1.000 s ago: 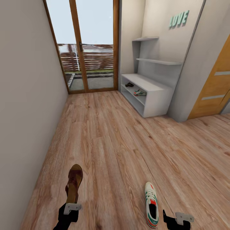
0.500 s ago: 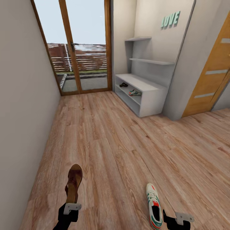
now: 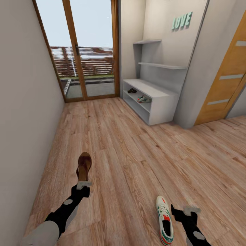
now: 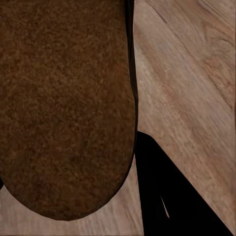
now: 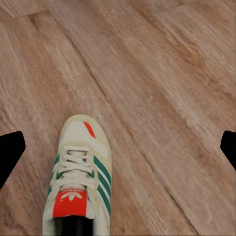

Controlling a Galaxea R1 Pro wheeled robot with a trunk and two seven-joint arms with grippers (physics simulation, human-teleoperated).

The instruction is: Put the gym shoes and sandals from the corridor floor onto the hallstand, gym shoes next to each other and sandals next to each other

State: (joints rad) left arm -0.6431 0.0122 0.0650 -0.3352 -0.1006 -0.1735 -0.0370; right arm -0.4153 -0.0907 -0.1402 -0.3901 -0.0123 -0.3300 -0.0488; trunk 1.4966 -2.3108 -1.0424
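1. Since half a second ago my left arm has reached forward: the left claw (image 3: 83, 185) now sits further up the floor (image 3: 136, 160) in the head view, with the sandal (image 3: 84, 166) carried out ahead of it, and more of the arm shows.
2. My right claw (image 3: 186, 211) has come forward too, and now sits beside the gym shoe (image 3: 164, 218), at its right.
3. The left claw is closed on the sandal's heel end; in the left wrist view the brown sole (image 4: 64, 103) sits close against the lens, with a dark finger (image 4: 172, 196) beside it.
4. The right claw is spread wide and holds nothing: in the right wrist view its two fingertips (image 5: 10, 150) stand at opposite edges, the shoe (image 5: 78, 182) between them on the floor, toe pointing away.
5. The rack (image 3: 155, 102) stands well ahead on the right against the wall. On its inner shelf, just under the top, lie a sandal (image 3: 132, 90) and a gym shoe (image 3: 144, 99), a gap between them.
6. The left wall (image 3: 24, 119) runs close along my left arm. Bare planks stretch from both claws to the rack's front edge, and on to the glass door (image 3: 87, 51) at the corridor's end.
7. An orange door (image 3: 225, 82) stands right of the rack.
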